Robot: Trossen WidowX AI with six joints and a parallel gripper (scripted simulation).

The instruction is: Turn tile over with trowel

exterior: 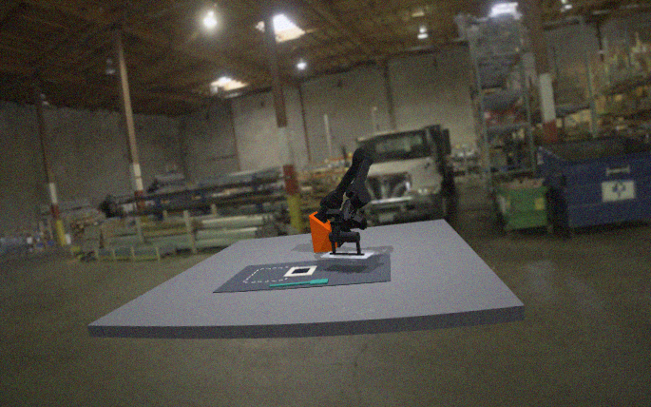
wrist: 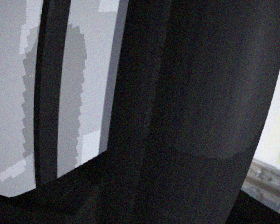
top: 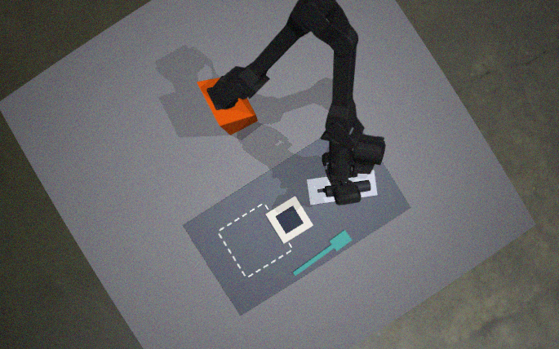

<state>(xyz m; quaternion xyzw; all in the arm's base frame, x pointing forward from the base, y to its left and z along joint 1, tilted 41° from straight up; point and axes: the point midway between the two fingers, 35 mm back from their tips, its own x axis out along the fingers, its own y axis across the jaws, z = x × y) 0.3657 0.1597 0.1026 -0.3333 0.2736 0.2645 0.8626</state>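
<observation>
The trowel has a white rectangular blade [top: 315,199] [exterior: 368,254] [wrist: 97,60] with a dark spine and a black handle on two posts. My gripper [top: 347,192] [exterior: 346,235] is shut on the handle and holds the trowel level, a little above the mat [top: 237,298] [exterior: 237,287]. Its shadow shows below in the exterior view. The cream tile [top: 302,226] [exterior: 292,274] lies flat, with its dark square mark up, at the right side of the dashed outline [top: 247,276], overlapping that edge. Dark parts hide the fingertips in the wrist view.
A teal paddle-shaped tool [top: 340,240] [exterior: 318,281] lies on the mat along its near edge, close to the tile. An orange block [top: 236,113] [exterior: 320,237] stands behind the mat under the arm's base. The grey table [top: 99,173] [exterior: 191,313] surrounds the mat.
</observation>
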